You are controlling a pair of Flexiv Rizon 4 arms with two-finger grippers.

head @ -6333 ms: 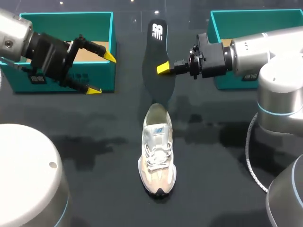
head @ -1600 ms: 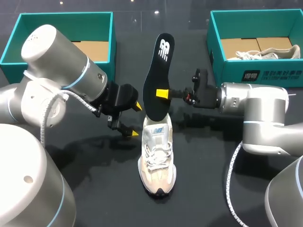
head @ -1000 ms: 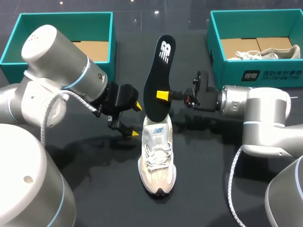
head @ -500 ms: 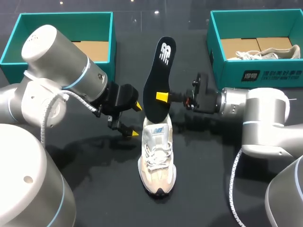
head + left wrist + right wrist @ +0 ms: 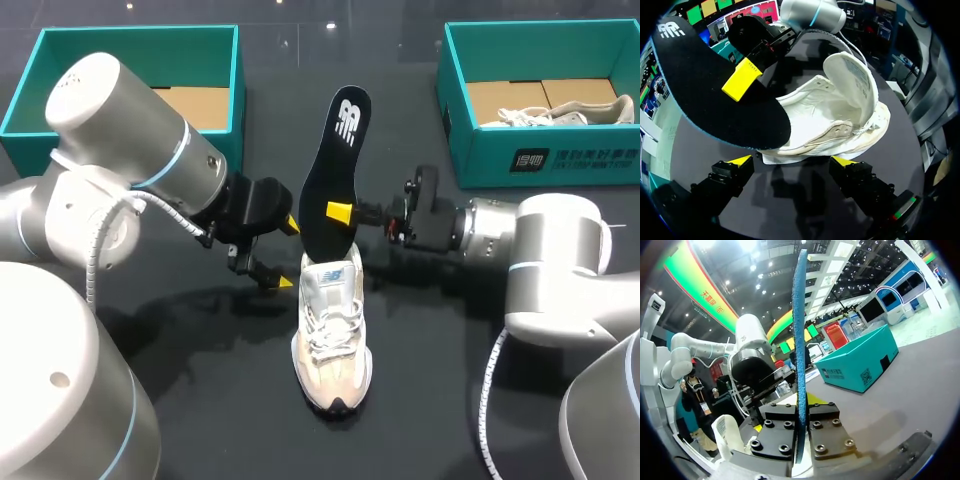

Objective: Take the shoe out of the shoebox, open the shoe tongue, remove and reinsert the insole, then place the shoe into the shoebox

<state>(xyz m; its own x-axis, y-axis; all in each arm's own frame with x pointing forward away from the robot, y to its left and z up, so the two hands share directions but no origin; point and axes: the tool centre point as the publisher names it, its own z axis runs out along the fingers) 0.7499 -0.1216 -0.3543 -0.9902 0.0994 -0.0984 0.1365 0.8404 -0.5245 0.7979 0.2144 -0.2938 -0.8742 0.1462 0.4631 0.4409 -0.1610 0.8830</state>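
A beige and white shoe (image 5: 332, 330) stands mid-table, toe toward the front edge, tongue pulled up. My right gripper (image 5: 336, 212) is shut on a black insole (image 5: 335, 160), holding it nearly upright with its lower end at the shoe's heel opening. The right wrist view shows the insole (image 5: 800, 330) edge-on, clamped between the fingers (image 5: 830, 432). My left gripper (image 5: 287, 254) is open just left of the shoe's heel. Ahead of the left gripper (image 5: 792, 161), the shoe (image 5: 840, 115) lies with its opening exposed and the insole (image 5: 715, 95) hangs over the heel.
A teal shoebox (image 5: 140, 32) sits at the back left showing its cardboard floor. Another teal shoebox (image 5: 560, 160) at the back right holds a second shoe (image 5: 565, 112). My left arm's bulky links (image 5: 120, 150) cover the table's left side.
My right gripper has carried the insole down and slightly left, bringing its lower end to the shoe's heel opening. The left arm has come down toward the shoe, which has stayed put.
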